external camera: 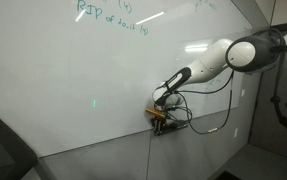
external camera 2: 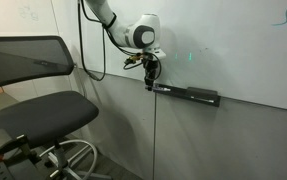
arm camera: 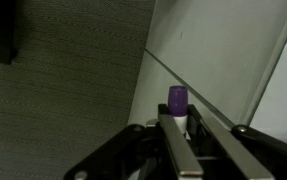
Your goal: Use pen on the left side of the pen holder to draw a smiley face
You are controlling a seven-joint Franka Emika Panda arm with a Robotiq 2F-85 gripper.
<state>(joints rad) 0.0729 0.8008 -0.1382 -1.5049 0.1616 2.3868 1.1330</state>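
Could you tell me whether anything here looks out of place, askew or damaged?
Nothing stands out. The pen holder runs straight along the whiteboard's lower edge, and the gripper beside its end grips the pen, purple end outward. Whether that end is a cap is unclear.

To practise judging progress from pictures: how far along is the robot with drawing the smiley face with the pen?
Done: the gripper is at the left end of the pen holder. In hand: the purple-topped pen stands between its jaws; a firm grip can't be confirmed. Left: lifting it and drawing; no smiley face shows on the whiteboard.
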